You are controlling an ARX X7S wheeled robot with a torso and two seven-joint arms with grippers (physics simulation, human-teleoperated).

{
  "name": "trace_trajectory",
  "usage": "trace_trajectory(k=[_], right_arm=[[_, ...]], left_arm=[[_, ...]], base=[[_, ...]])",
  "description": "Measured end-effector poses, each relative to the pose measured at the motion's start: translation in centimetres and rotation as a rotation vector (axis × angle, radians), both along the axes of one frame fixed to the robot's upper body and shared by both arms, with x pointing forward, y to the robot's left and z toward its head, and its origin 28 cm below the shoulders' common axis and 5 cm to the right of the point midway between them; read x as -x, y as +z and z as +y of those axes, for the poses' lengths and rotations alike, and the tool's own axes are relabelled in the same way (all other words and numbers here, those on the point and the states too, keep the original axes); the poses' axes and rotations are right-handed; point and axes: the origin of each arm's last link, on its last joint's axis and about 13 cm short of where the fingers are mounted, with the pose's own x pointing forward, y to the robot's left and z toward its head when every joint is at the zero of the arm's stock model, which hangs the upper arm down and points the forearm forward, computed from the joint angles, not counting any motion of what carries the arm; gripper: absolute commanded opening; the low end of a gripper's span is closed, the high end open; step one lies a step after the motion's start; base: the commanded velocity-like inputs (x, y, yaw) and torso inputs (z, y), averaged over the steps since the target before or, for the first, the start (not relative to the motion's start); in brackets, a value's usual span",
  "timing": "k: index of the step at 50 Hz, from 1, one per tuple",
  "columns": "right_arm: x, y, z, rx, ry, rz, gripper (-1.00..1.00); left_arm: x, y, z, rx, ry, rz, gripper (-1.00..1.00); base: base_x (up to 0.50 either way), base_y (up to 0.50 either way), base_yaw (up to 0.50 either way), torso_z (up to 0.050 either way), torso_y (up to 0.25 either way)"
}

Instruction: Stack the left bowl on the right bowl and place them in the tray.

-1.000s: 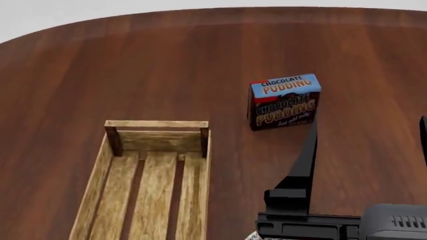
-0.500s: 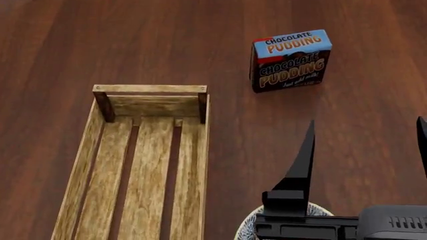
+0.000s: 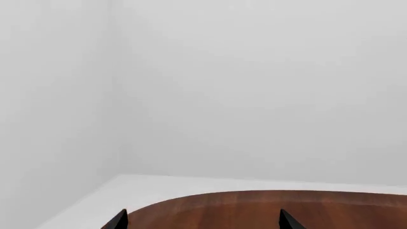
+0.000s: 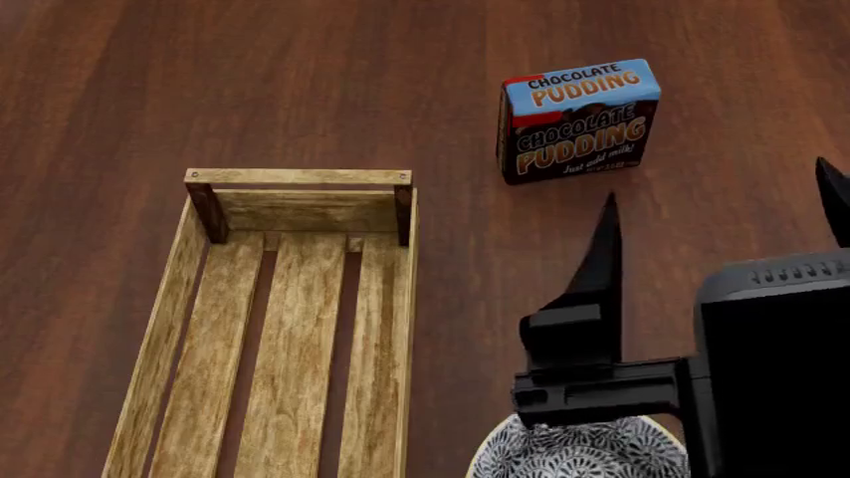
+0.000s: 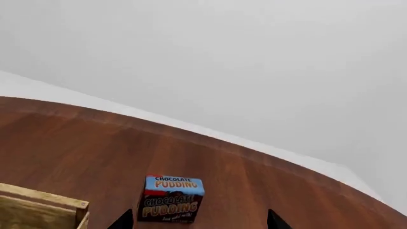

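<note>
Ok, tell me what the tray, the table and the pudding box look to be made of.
The tray: pale, rough unfinished wood, with grain showing on the slats and darker corner posts. The table: dark reddish-brown wood, or possibly veneer, with long streaked grain and a smooth look. The pudding box: seemingly printed cardboard, with flat faces, sharp edges and colour lettering.

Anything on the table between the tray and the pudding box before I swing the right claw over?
Nothing: in the head view only bare wood table lies between the tray and the chocolate pudding box. The right claw sits nearer, over a patterned bowl.
</note>
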Motion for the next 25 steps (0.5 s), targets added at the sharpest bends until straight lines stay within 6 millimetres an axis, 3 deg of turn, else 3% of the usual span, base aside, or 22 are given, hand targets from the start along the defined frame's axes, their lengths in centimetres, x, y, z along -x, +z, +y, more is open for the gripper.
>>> trace_trajectory(k=[12,25], right_arm=[[-0.8,4.2,-0.6,0.031,0.001,0.190,1.00],[0.3,7.7,-1.3,0.055,0.117,0.442,1.00]], left_arm=[[0.1,1.2,0.7,0.018,0.043,-0.028,1.00],[0.1,1.8,0.9,0.032,0.058,-0.050,1.00]], base=[[0.00,0.00,0.00,0.000,0.000],[0.00,0.00,0.00,0.000,0.000]])
